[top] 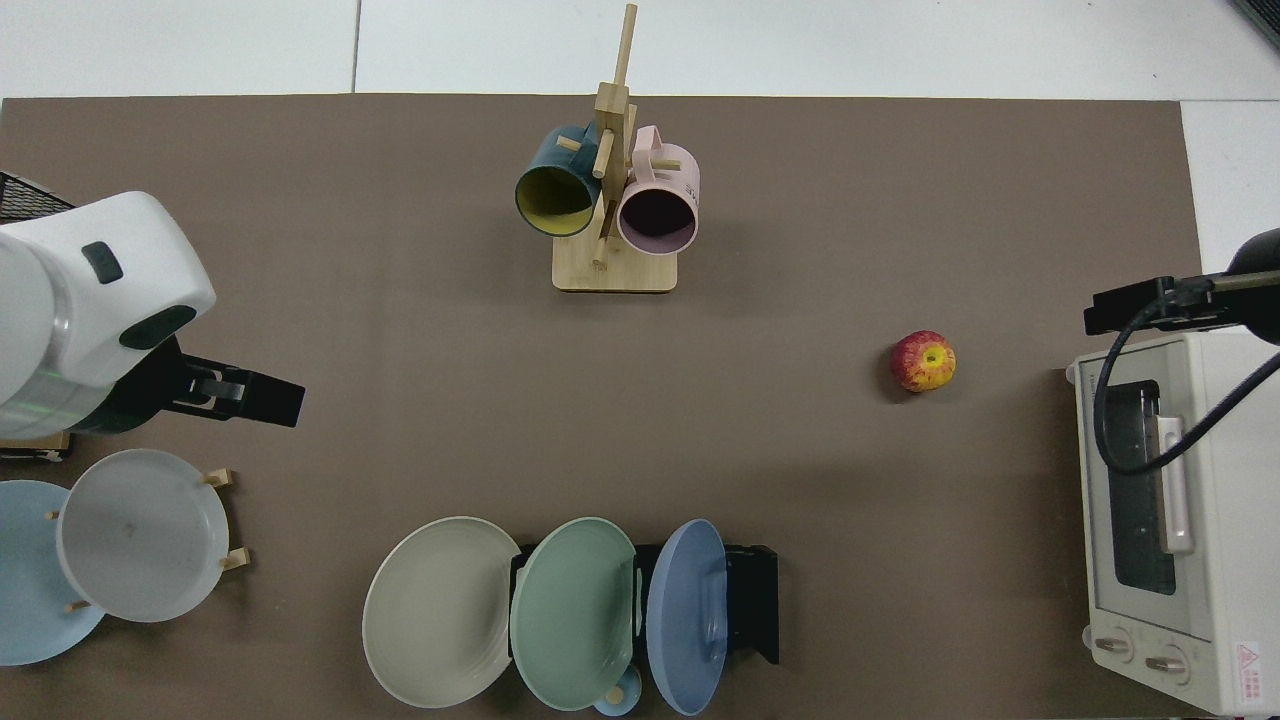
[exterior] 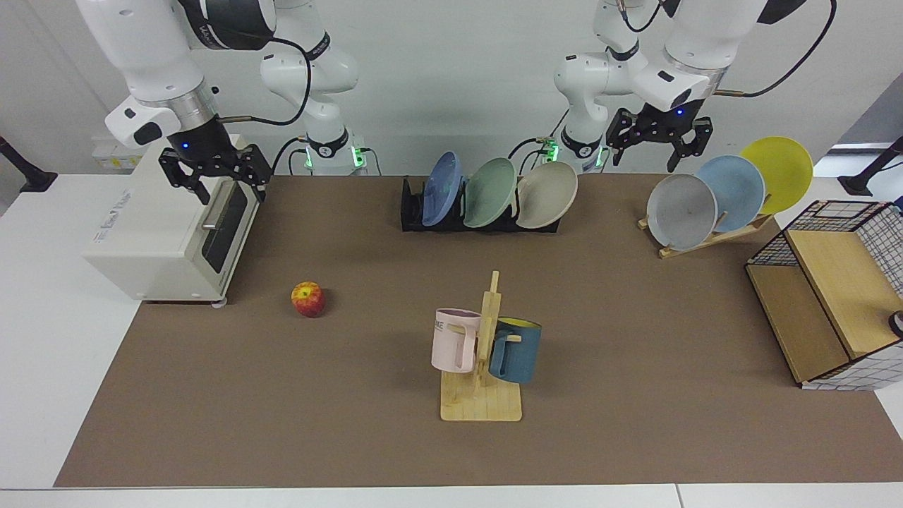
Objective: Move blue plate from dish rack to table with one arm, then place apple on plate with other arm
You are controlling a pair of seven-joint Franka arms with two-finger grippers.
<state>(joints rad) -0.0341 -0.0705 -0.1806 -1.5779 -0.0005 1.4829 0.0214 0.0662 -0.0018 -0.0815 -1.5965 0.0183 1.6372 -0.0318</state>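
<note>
Up high, the left gripper (exterior: pixel 659 144) hangs open above the wooden plate rack (exterior: pixel 709 236). Over the toaster oven (exterior: pixel 166 236), the right gripper (exterior: pixel 215 176) is open too. Standing in the dish rack (exterior: pixel 413 212) is the blue plate (exterior: pixel 441 187). Alone on the table (exterior: pixel 635 339) sits the apple (exterior: pixel 307 299).

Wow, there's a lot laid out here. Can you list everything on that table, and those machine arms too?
Table: one, white with a brown mat.
Dish rack: one, black, back middle.
Blue plate: one, periwinkle, in the dish rack's end slot nearest the toaster oven.
Green plate: one, sage, middle slot.
Beige plate: one, other end slot.
Wooden rack: one, holding grey, sky-blue and yellow plates.
Apple: one, red and yellow, on the mat near the toaster oven.
Toaster oven: one, cream.
Mug tree: one, wooden, holding a pink mug and a dark blue mug.
Wire basket: one, with wooden shelves.
Right claw: open, above the toaster oven.
Left claw: open, above the wooden rack.
</note>
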